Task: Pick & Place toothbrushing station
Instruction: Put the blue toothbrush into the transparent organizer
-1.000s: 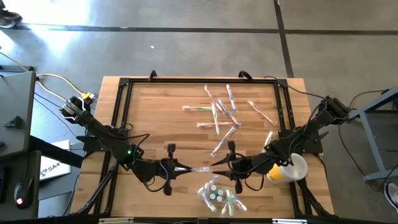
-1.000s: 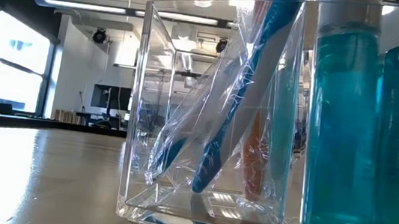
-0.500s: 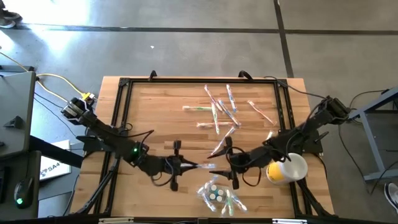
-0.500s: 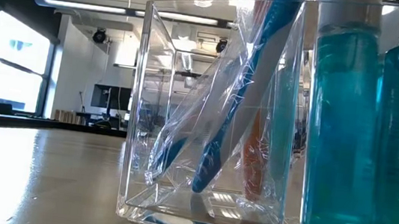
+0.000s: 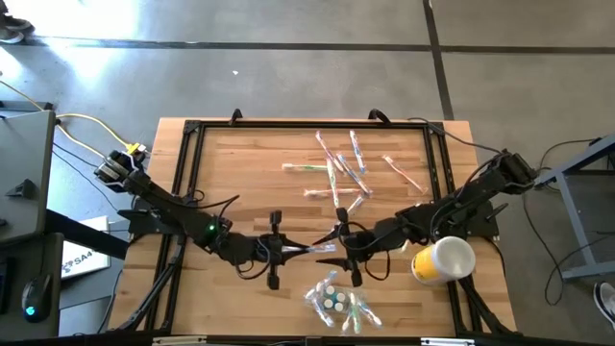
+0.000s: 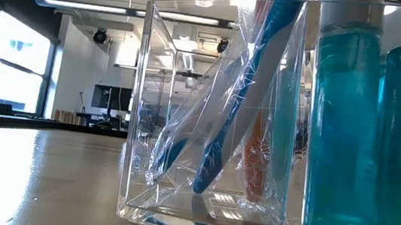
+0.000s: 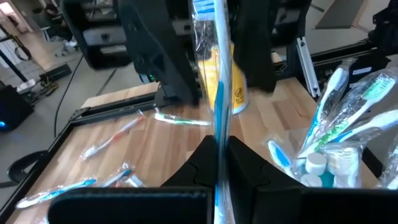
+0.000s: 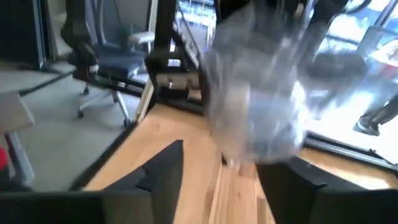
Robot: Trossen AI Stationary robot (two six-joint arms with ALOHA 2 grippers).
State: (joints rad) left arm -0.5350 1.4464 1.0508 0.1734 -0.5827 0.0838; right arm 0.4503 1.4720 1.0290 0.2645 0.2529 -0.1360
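My left gripper (image 5: 294, 250) is shut on a blue toothbrush in a clear wrapper (image 5: 315, 248), held above the table's near middle; it also shows in the left wrist view (image 7: 217, 74). My right gripper (image 5: 329, 240) is open and faces the left one. Its fingers (image 8: 163, 169) stand on either side of the wrapper's free end (image 8: 255, 106), which is blurred; whether they touch it I cannot tell. A clear holder (image 5: 336, 300) with wrapped toothbrushes and teal bottles stands near the front edge, and fills the low view (image 6: 214, 129). My left gripper pinches the wrapped toothbrush between its two fingers partway along its length. The fingers lie about level, coming from the table's left, along the brush. The brush sticks out past the fingertips toward the right gripper, lifted clear of the table.
Several wrapped toothbrushes (image 5: 341, 168) lie scattered on the far middle of the wooden table. A yellow and white cup (image 5: 442, 259) lies at the near right, beside the right arm. A black frame (image 5: 187, 173) runs round the table top.
My left gripper has carried the wrapped toothbrush a little toward the table's right edge. My right gripper has gone toward the table's left edge and slightly farther, closing in on the brush's free end and uncovering the cup.
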